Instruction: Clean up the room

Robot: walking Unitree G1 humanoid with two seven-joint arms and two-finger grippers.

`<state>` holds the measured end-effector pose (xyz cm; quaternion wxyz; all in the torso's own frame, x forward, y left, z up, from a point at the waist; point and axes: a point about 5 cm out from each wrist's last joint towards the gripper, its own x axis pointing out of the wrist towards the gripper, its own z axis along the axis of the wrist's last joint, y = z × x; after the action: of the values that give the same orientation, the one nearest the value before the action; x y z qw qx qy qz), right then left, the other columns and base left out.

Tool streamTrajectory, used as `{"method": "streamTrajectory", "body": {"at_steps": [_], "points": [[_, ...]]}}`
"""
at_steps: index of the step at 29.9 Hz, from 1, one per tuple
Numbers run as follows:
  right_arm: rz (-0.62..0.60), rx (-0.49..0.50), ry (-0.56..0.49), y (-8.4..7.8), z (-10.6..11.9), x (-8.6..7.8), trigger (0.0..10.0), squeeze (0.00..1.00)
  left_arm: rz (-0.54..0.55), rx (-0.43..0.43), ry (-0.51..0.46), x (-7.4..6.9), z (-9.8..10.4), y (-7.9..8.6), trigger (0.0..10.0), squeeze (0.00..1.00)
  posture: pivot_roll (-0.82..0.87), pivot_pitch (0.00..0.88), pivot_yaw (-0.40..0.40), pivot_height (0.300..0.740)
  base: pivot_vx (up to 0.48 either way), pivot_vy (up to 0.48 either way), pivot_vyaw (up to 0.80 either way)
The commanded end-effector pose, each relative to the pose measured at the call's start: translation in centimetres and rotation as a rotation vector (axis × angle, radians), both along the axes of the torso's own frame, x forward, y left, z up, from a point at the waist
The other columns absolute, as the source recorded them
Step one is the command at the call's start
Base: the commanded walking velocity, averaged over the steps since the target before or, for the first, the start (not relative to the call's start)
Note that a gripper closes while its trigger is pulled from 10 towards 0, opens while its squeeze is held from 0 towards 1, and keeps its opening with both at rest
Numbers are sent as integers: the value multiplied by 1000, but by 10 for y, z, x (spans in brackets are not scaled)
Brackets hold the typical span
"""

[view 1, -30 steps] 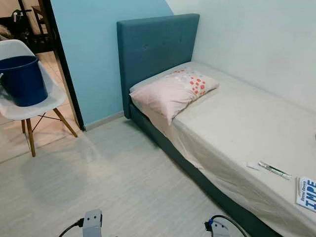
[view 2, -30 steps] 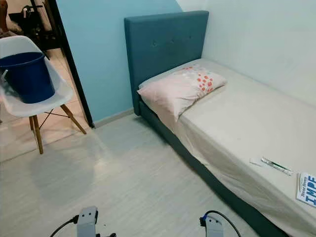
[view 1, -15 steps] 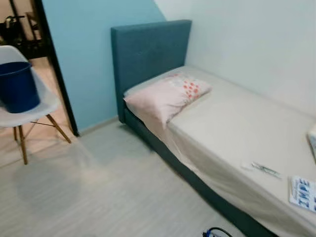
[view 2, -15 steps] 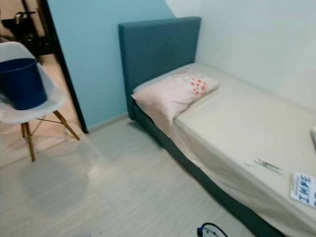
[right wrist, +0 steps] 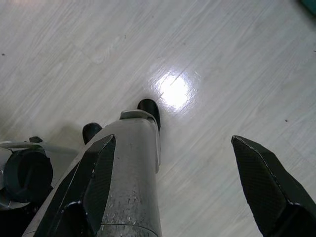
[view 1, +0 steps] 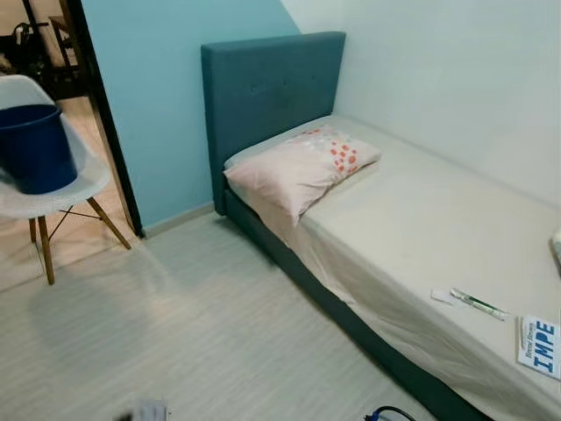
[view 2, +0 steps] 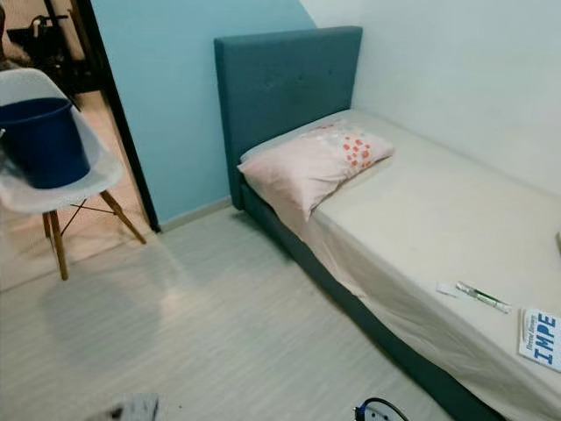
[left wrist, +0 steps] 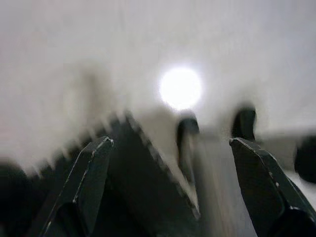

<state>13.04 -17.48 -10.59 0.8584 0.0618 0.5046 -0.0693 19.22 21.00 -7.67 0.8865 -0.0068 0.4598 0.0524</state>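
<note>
A pale wood-grain floor takes up the near and left part of the room, running open from the doorway to the long side of the bed. The bed stands against the white wall on the right, its teal headboard against the blue wall; its dark base edge cuts diagonally across the floor. A pink pillow with red dots lies at the head end, one corner hanging just over the mattress edge. At the doorway on the left a white chair on wooden legs carries a dark blue bucket. Near the mattress's near edge lie a blue-and-white printed book, and beside it a thin green-and-white pen-like item with a small white scrap.

Both arms hang low over the floor. The left tool has its fingers spread, the view blurred. The right tool is likewise spread wide above bare floorboards, holding nothing.
</note>
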Motion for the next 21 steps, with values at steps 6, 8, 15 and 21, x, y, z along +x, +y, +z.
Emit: {"method": "streamTrajectory", "body": {"at_steps": [6,8,15,21], "points": [[-77,22,-314,-33,57,106,10000,0,-19,-47,-258,59,40,4,10000,0,-30,0,-69,740,0,0,0],[-77,16,-336,-36,63,116,10000,0,-19,-40,-270,64,44,5,10000,0,-26,0,-74,740,0,0,0],[35,-15,-421,-30,90,150,10000,0,-5,-25,-190,54,35,6,10000,0,-39,0,-63,740,0,0,0],[49,-14,-366,-25,81,142,10000,0,-8,-29,-140,40,24,3,10000,0,-38,0,-61,740,0,0,0]]}}
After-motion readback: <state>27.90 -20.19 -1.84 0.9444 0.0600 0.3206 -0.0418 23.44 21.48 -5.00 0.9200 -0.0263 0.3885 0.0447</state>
